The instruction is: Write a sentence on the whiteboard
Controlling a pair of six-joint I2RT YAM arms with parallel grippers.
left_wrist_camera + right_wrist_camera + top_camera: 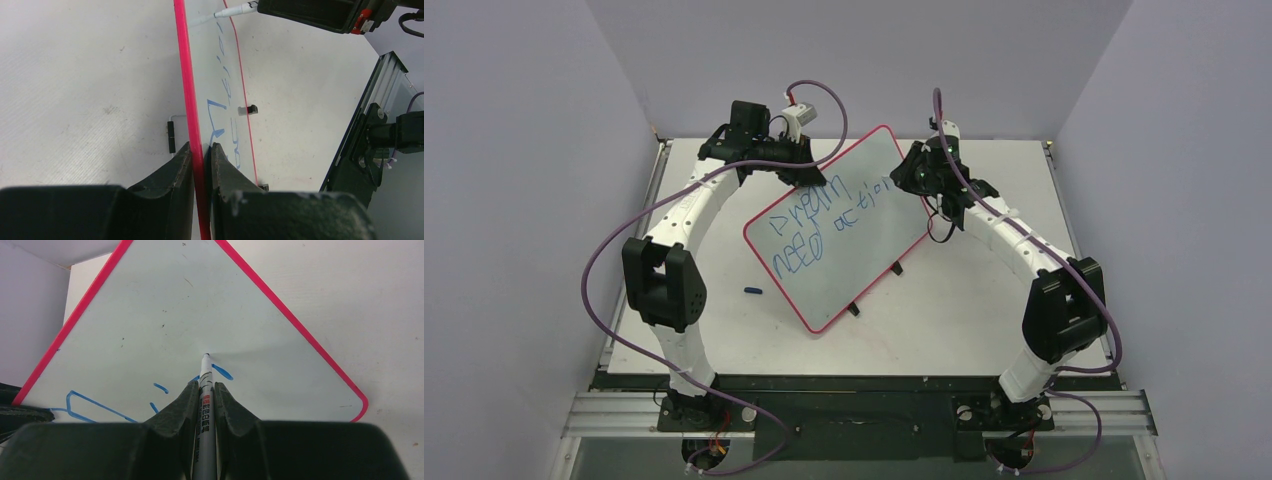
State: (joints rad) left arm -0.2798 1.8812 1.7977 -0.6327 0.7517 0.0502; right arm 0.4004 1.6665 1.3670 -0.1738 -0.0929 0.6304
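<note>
The whiteboard (874,165), raised at a tilt over the middle of the table (984,310), carries the blue sentence (819,225) in two rows. My left fingers (172,175) clamp its red rim. My right fingers (177,410) grasp a marker (205,390), tip at the board's face. A small blue piece (754,291) lies on the table nearby.

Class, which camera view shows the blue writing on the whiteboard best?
Top external: both rows of the sentence face the camera on the whiteboard. Left wrist sees it edge-on, foreshortened; right wrist catches only a few strokes near the marker.
</note>
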